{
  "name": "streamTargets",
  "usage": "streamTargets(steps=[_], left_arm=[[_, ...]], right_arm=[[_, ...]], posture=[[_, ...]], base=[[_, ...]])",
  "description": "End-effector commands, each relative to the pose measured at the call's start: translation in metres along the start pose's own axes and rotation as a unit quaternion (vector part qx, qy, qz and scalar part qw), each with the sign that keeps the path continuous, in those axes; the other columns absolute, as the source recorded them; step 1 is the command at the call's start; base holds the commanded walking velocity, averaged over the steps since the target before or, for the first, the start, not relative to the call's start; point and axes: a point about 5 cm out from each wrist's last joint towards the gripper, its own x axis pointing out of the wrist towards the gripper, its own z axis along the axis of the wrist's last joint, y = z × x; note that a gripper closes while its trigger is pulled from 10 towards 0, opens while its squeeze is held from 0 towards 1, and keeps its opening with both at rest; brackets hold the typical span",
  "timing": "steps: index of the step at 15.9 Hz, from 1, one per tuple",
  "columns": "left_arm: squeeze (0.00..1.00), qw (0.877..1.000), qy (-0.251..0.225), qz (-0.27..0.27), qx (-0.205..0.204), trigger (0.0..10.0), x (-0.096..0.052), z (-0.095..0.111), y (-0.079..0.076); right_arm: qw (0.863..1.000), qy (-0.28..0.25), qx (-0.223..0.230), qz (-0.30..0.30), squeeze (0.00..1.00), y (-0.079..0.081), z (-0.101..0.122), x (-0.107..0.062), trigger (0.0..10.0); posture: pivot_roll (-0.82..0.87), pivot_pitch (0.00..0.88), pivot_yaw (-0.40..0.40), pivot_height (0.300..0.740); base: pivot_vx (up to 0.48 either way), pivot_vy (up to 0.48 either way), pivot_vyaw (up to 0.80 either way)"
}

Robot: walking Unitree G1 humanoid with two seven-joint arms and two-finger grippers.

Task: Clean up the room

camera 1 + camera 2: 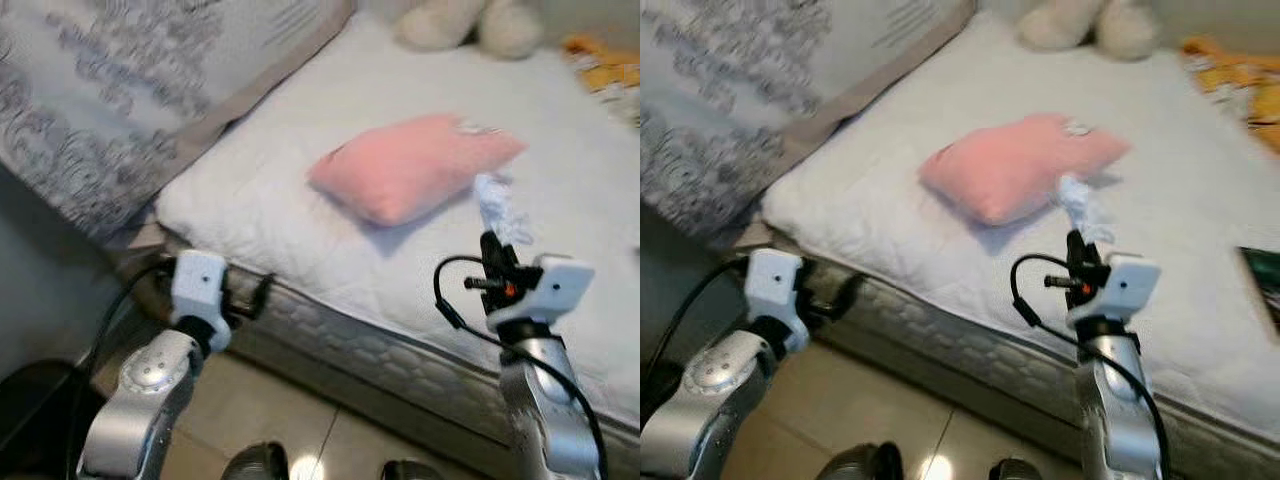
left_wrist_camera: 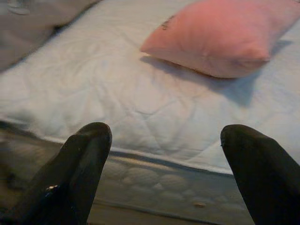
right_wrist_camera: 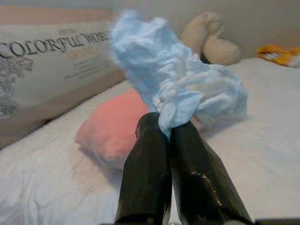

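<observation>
The right gripper (image 3: 164, 129) is clenched on a crumpled pale-blue tissue (image 3: 176, 86), which billows just above its fingertips; it looks feather-light, soft and easily torn, so a pinch at the bunched base seems best. The left gripper (image 2: 164, 154) is spread wide with nothing between its fingers. Beyond both lies a pink pillow (image 1: 410, 165) on the white mattress (image 1: 250, 210).

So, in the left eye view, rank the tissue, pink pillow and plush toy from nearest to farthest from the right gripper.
1. Tissue: pinched in the right gripper, over the bed's near side.
2. Pink pillow: mid-bed, just beyond the tissue.
3. Plush toy: at the bed's far edge.
</observation>
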Motion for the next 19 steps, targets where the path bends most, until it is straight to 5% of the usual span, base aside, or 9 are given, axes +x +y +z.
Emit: streamTargets(steps=[1, 2, 3, 7, 13, 19], left_arm=[[0.00, 1.000, 0.009, 0.025, 0.012, 10.0, 0.001, -0.003, 0.006], [0.00, 1.000, -0.005, 0.022, 0.011, 10.0, 0.004, 0.002, 0.004], [0.00, 1.000, -0.010, 0.015, -0.016, 10.0, 0.006, 0.007, -0.001], [0.00, 0.999, -0.012, 0.026, -0.045, 10.0, 0.002, 0.009, -0.006], [0.00, 1.000, -0.019, 0.018, -0.014, 10.0, 0.009, 0.014, -0.006], [0.00, 1.000, -0.010, 0.018, -0.017, 10.0, 0.003, 0.010, -0.003]], right_arm=[[1.000, 0.017, 0.000, -0.011, 0.00, -0.001, -0.002, -0.001, 0.0], [0.998, 0.053, -0.009, -0.020, 0.00, 0.000, -0.008, -0.002, 0.2], [0.995, 0.092, -0.014, -0.019, 0.00, 0.006, -0.016, 0.003, 10.0], [0.993, 0.113, 0.006, 0.017, 0.00, 0.022, -0.021, 0.013, 10.0], [0.991, 0.133, -0.002, 0.000, 0.00, 0.009, -0.019, 0.011, 10.0], [0.986, 0.153, -0.015, 0.063, 0.00, 0.028, -0.024, 0.007, 10.0]], posture=[[-0.06, 0.000, 0.051, 0.740], [-0.06, 0.000, 0.045, 0.740], [-0.05, 0.000, 0.033, 0.740], [-0.03, 0.000, 0.014, 0.740], [-0.05, 0.000, 0.035, 0.740], [-0.04, 0.000, 0.042, 0.740]], base=[[0.000, 0.000, 0.00], [0.000, 0.000, 0.00], [0.000, 0.000, 0.00], [0.000, 0.000, 0.00], [-0.125, 0.000, 0.00], [0.000, -0.227, 0.08]])
